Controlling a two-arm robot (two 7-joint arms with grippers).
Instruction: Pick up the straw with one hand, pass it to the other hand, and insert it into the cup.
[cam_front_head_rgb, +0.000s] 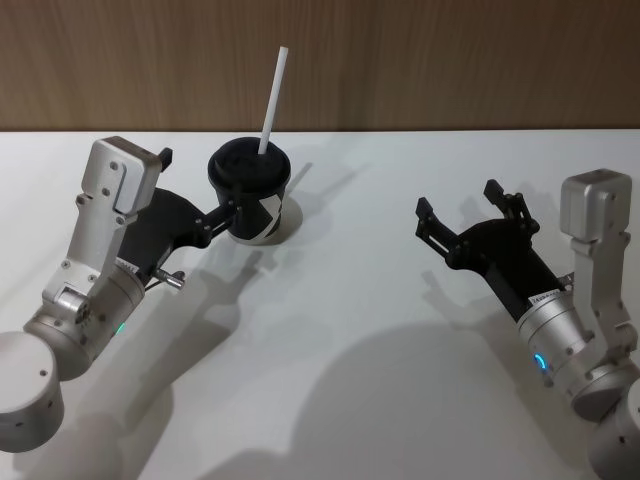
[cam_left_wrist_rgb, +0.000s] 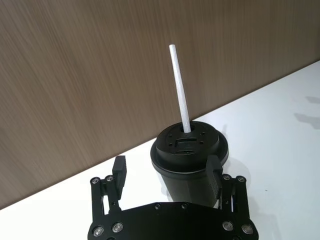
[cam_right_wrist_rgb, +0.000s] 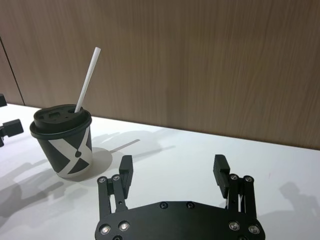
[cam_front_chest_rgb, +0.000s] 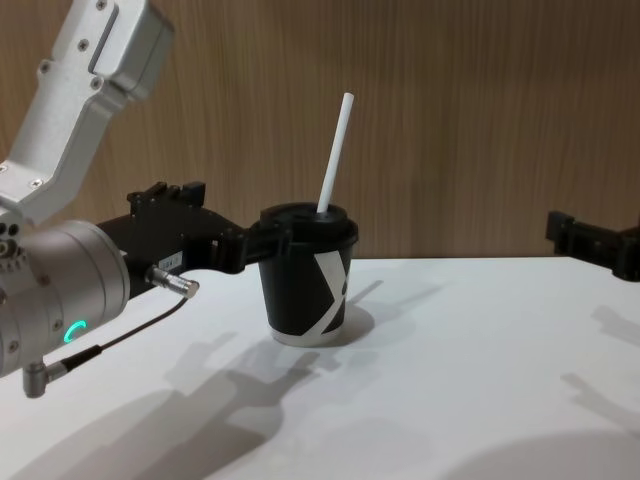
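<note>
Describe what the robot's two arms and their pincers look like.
Both arms are silver-white metal with round, bulky wrist sections and boxy upper links studded with small screws. The left pincer is black with two short fingers; its arm bears a green ring light and a thin black cable with a silver plug. The right pincer is likewise black and two-fingered; its arm carries a blue ring light.

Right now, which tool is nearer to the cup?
The left. The left tool is right at the cup, one finger beside its wall, jaws open. The right tool sits well off to the cup's right, open and holding nothing.
</note>
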